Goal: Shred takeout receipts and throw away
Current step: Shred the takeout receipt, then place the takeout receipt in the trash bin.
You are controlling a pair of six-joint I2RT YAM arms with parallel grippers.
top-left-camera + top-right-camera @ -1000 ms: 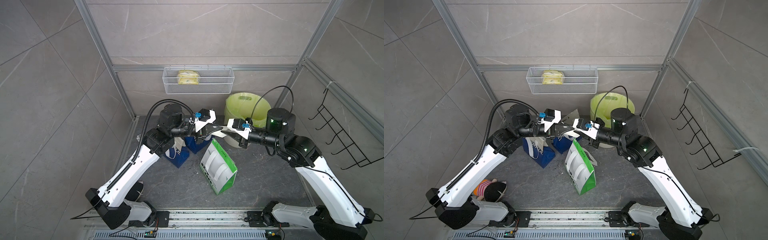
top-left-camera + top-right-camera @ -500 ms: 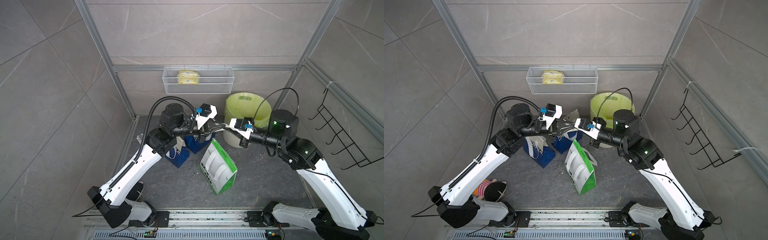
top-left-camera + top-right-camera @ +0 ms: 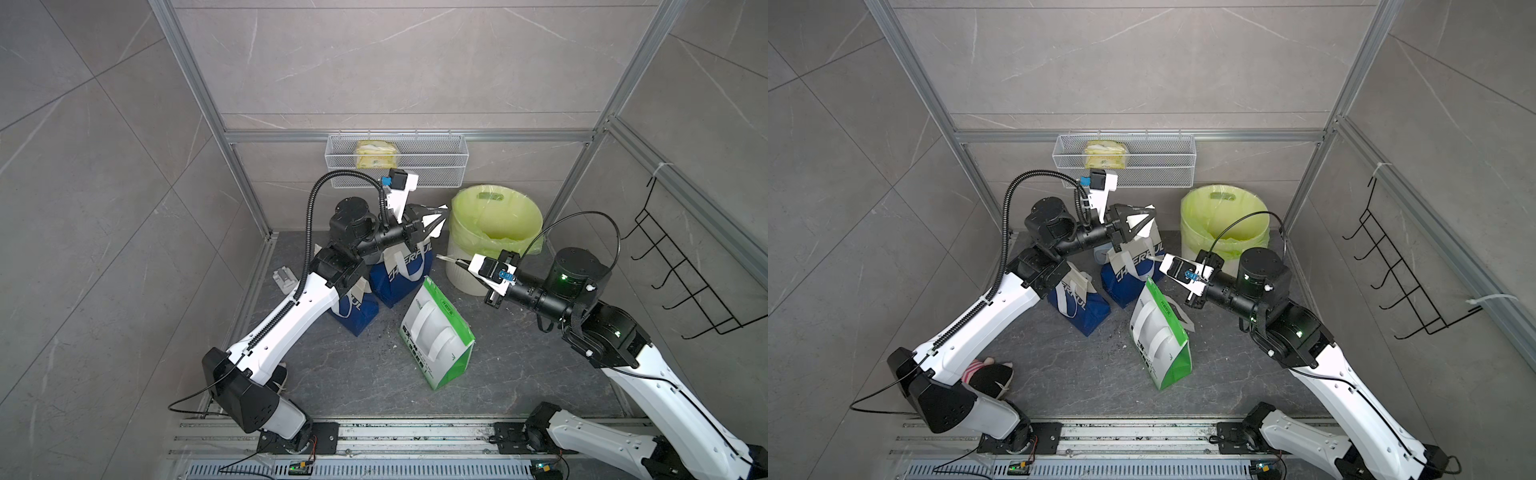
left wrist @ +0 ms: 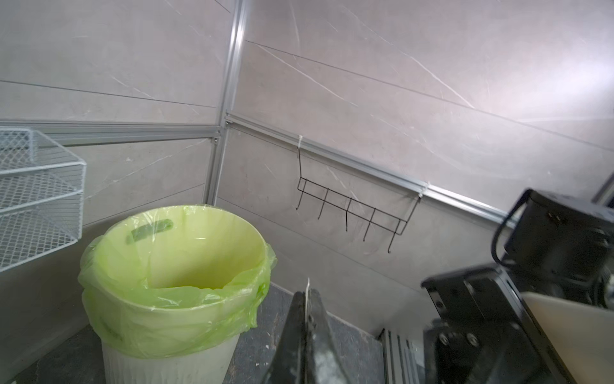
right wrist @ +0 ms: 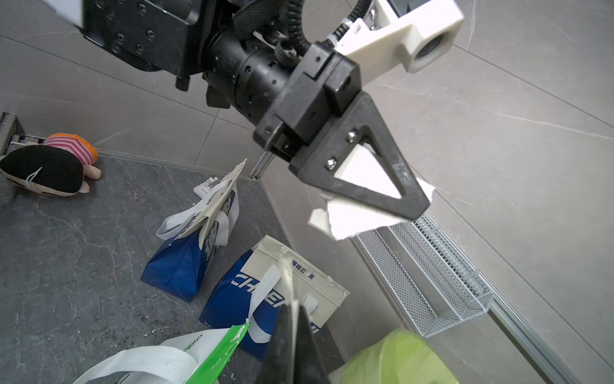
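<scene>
— The left gripper (image 5: 419,206), jaws shut, pinches one torn white paper receipt scrap (image 5: 349,222) just beside the lime-lined white plastic bin (image 3: 534,220).

— The right gripper (image 3: 457,262), closed, nips a second, thinner scrap (image 5: 288,282) near that bin. Two blue-and-white paper bags (image 3: 401,278) (image 3: 356,315) and one green-and-white paper bag (image 3: 436,340) stand beside it.

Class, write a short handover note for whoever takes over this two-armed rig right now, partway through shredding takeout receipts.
Left gripper: shut on a ragged white receipt piece, held up beside the green-lined bin.
Right gripper: shut on a thin paper sliver, lower, also beside the bin.
Done: one receipt looks torn in two. No scraps show in the bin in the left wrist view.
Left: tear the pieces smaller if needed and drop both in the bin. Then look for more receipts, as no other is in view.
</scene>
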